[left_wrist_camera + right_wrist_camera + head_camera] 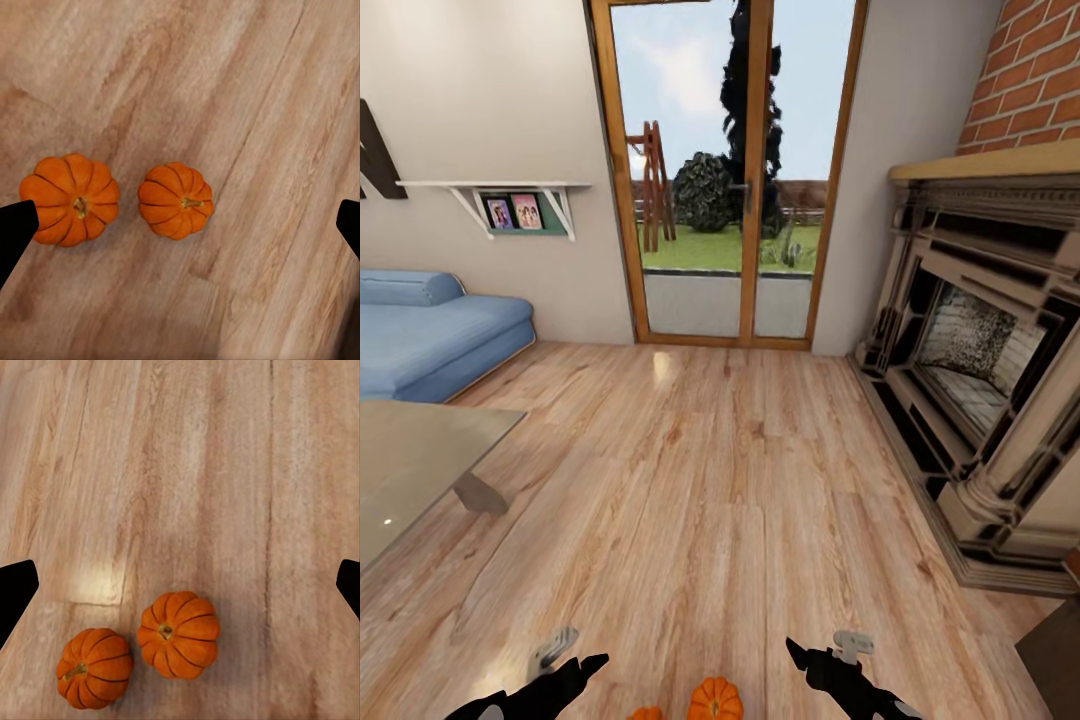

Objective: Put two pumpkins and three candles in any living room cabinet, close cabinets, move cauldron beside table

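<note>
pumpkins on floor, below spread fingers

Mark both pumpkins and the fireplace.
larger-looking pumpkin (70, 199), left wrist view, on its stem top.
second pumpkin (175, 200), left wrist view, on its ribbed crown.
fireplace (978, 352), head view, on its firebox opening.

Blue sofa, fireplace, glass door.
</note>
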